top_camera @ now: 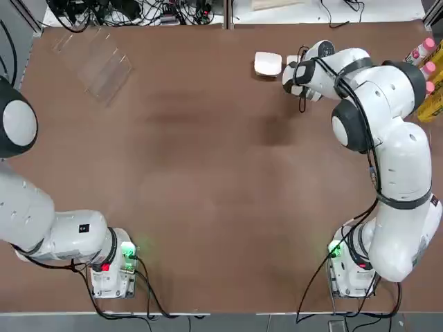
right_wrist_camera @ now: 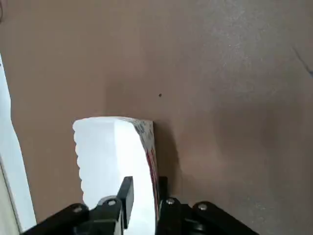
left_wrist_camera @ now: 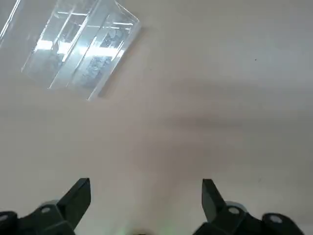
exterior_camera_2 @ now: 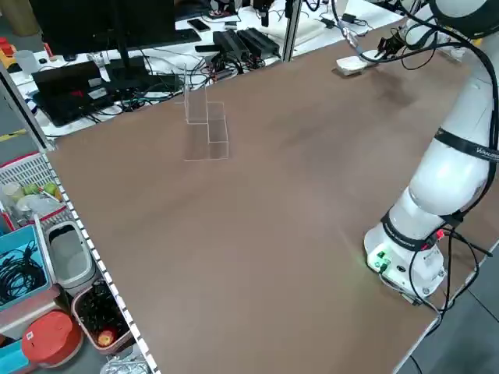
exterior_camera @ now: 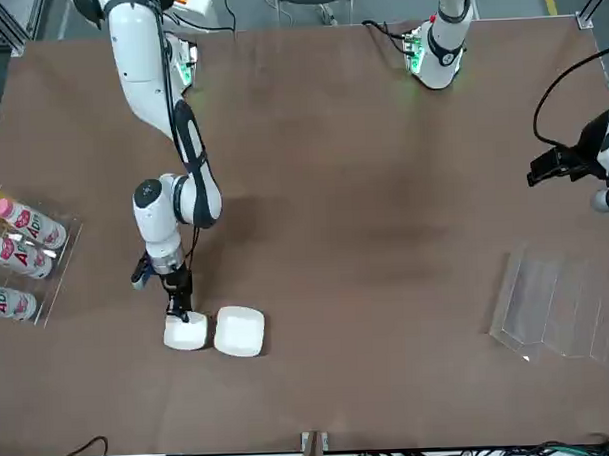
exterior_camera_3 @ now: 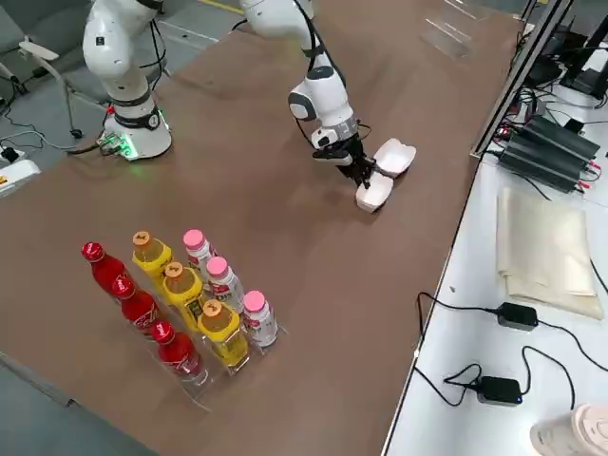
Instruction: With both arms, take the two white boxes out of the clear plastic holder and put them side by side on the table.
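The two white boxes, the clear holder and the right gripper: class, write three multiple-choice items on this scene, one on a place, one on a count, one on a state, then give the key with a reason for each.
1. Where do the two white boxes lie?
A. Inside the clear holder
B. Side by side on the table near the right arm
C. Among the bottles

2. How many boxes does the clear holder contain?
A. None
B. One
C. Two

3. What is the right gripper doing?
A. Parked open by its base
B. Gripping a bottle
C. Letting go of the smaller box

Key:
1 B: the larger box and the smaller box sit next to each other on the table, far from the clear holder.
2 A: the left wrist view shows its slots empty.
3 C: the right gripper is opening its fingers at the smaller box's edge, seen in the right wrist view.
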Controlling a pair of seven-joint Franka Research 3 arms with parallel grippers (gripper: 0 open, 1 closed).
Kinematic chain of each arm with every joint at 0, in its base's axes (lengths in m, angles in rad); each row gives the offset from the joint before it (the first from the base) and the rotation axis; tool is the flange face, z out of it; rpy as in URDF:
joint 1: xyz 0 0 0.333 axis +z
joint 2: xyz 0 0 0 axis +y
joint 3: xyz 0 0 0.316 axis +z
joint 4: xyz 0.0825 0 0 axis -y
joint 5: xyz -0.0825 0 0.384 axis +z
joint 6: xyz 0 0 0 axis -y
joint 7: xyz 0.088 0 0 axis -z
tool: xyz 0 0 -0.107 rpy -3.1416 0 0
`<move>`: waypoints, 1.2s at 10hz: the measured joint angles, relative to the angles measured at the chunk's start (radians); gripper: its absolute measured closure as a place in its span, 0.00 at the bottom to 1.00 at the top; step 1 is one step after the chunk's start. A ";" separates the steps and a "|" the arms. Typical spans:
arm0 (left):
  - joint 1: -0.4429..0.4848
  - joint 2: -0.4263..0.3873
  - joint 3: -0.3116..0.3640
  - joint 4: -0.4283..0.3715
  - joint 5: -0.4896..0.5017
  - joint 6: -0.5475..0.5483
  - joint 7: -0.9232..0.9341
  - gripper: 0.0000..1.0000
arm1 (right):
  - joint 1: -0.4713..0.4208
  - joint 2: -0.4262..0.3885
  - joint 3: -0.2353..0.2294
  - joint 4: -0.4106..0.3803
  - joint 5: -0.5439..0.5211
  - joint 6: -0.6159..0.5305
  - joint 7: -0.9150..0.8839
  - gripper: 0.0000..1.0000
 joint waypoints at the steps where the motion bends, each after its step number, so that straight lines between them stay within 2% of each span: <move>1: 0.000 0.000 0.000 0.004 0.000 0.000 0.000 0.00 | -0.001 0.000 0.000 0.000 0.000 0.000 0.000 0.55; 4: 0.000 -0.004 -0.001 0.011 0.000 0.000 -0.005 0.00 | -0.002 0.000 0.000 0.006 0.000 0.000 0.000 0.07; 5: 0.000 -0.009 -0.001 0.013 0.000 0.000 -0.007 0.00 | -0.005 0.000 0.000 0.007 0.000 0.000 0.000 0.01; 7: 0.000 -0.023 -0.001 0.013 0.000 -0.011 -0.007 0.00 | -0.009 0.000 0.000 0.008 0.000 -0.004 0.000 0.00; 12: -0.012 -0.098 -0.002 0.019 0.000 -0.086 -0.012 0.00 | -0.012 -0.030 -0.011 0.033 0.000 -0.157 0.000 0.00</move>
